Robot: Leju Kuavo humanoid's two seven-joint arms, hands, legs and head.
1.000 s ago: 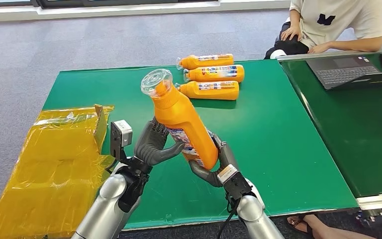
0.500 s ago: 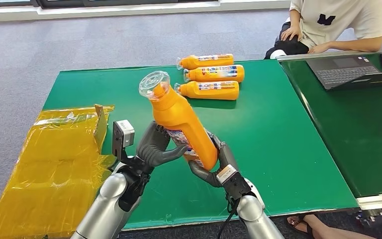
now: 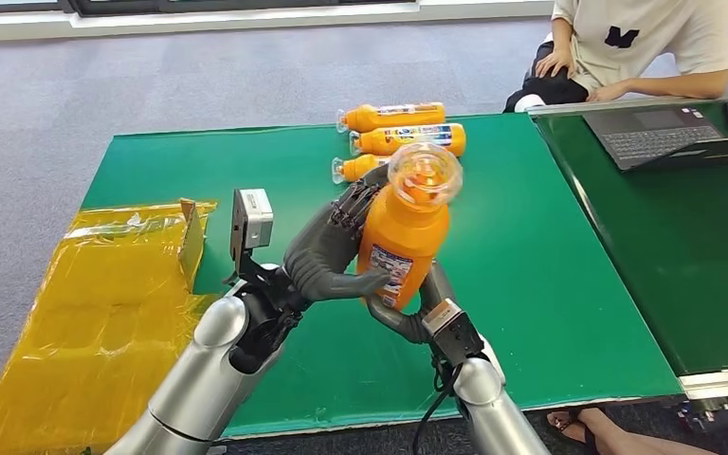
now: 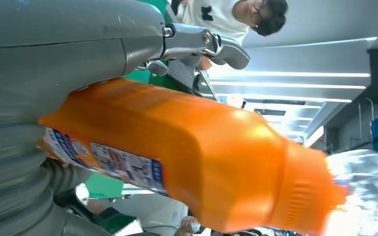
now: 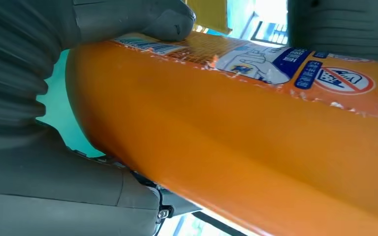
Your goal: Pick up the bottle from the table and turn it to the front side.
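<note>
The orange bottle (image 3: 403,242) is held up off the green table (image 3: 531,265), above its near half, clear cap (image 3: 424,174) uppermost and tipped toward the camera. Both hands grip it. The left hand (image 3: 336,251) wraps the bottle's left side, fingers curled around the back of the body and thumb pressed across the label (image 3: 391,275) near the base. The right hand (image 3: 415,311) cups the bottle from below and behind, its fingers rising along the lower right side. In the left wrist view the bottle (image 4: 187,157) lies right against the grey palm, printed label (image 4: 108,162) facing toward the thumb; in the right wrist view a thumb (image 5: 170,22) rests on the label's edge.

Three more orange bottles (image 3: 408,139) lie on their sides in a row near the table's far edge, just behind the raised cap. A yellow bag (image 3: 85,313) overhangs the table's near left corner. A person (image 3: 640,47) sits beyond the far right corner beside a laptop (image 3: 664,133).
</note>
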